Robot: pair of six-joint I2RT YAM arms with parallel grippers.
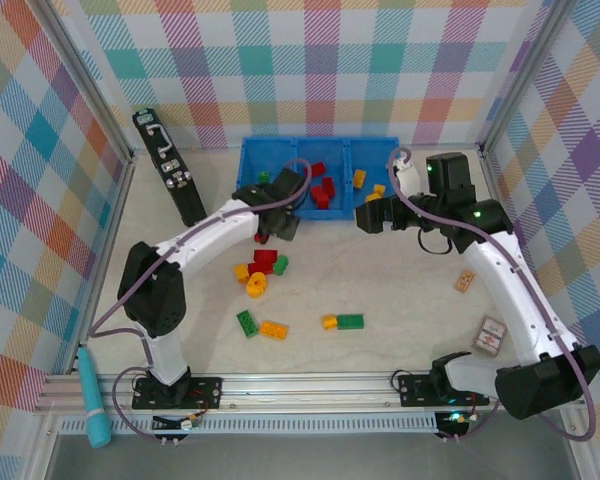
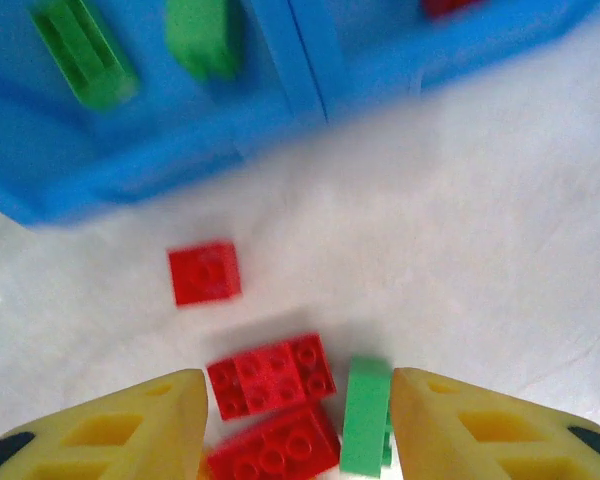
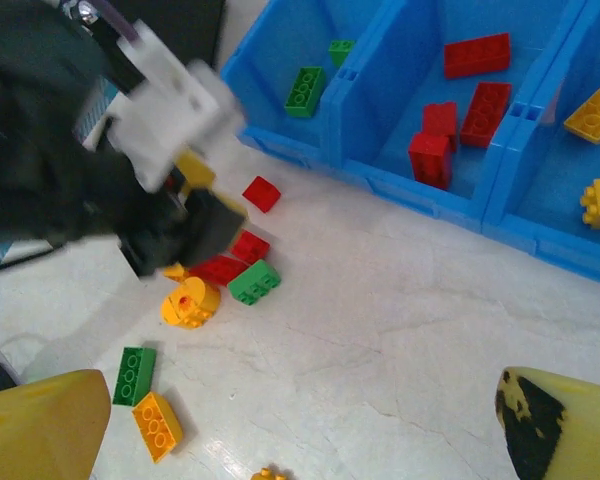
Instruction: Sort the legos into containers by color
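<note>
Since the left gripper point(image 2: 298, 405) hangs right over the knot of loose legos just short of the blue tray point(image 2: 180, 170), this pick looks like its job, not the other arm's. Its fingers point(image 2: 130, 430) are spread partway w/ nothing pinched. Btwn them on the desk point(image 2: 460, 250) lie a green brick point(image 2: 365, 415), a red 2x4 brick point(image 2: 270, 373) and a second red brick point(image 2: 275, 450) below it.

Key relation: the green brick sits off-centre, just beside the finger at the right of the wrist view. Its long axis runs away from the camera toward the tray, i.e. across the closing line, so the jaws would meet its long sides. The red 2x4 brick lies the other way, long axis approx along the closing line, a bit skewed. It's close against the green brick; can't tell if they touch.

Judgement: a straight close risks catching both colours, so a small sideways shift toward the green brick seems needed first.

The green compartment point(image 2: 145, 60), w/ green bricks in it, is ahead and left in that view. The right gripper point(image 1: 365, 215) hovers by the tray's front right, jaws wide and empty, well apart from this cluster
</note>
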